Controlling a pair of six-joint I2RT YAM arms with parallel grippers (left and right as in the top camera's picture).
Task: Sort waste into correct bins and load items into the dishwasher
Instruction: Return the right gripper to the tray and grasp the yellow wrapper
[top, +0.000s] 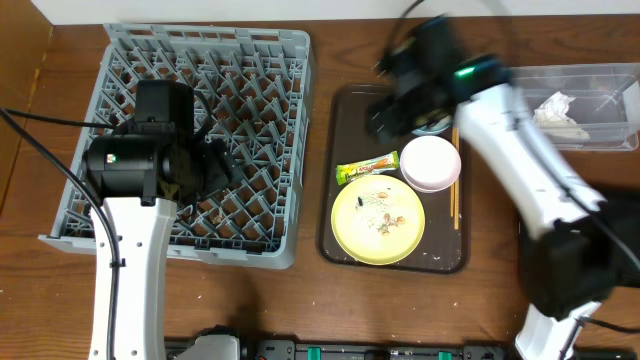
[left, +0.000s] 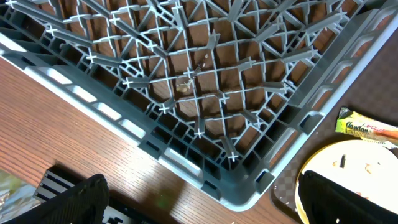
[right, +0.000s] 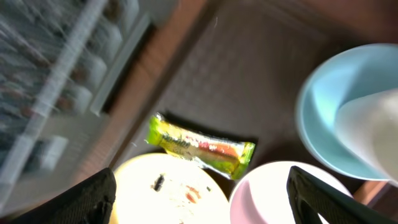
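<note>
Rack: grey dish rack sits at the table's left.
Left gripper: fingers spread wide, nothing between them, over the rack's middle.
Tray: brown tray carries snack wrapper, yellow plate with crumbs, white bowl, chopsticks, light blue bowl.
Right gripper: jaws wide apart, empty, above wrapper and bowls.
Tub: clear tub far right, tissue inside.

A brown wood-grain table fills the scene under even, soft light. A pale strip runs beyond its far edge, and a black rail lines the near edge.
</note>
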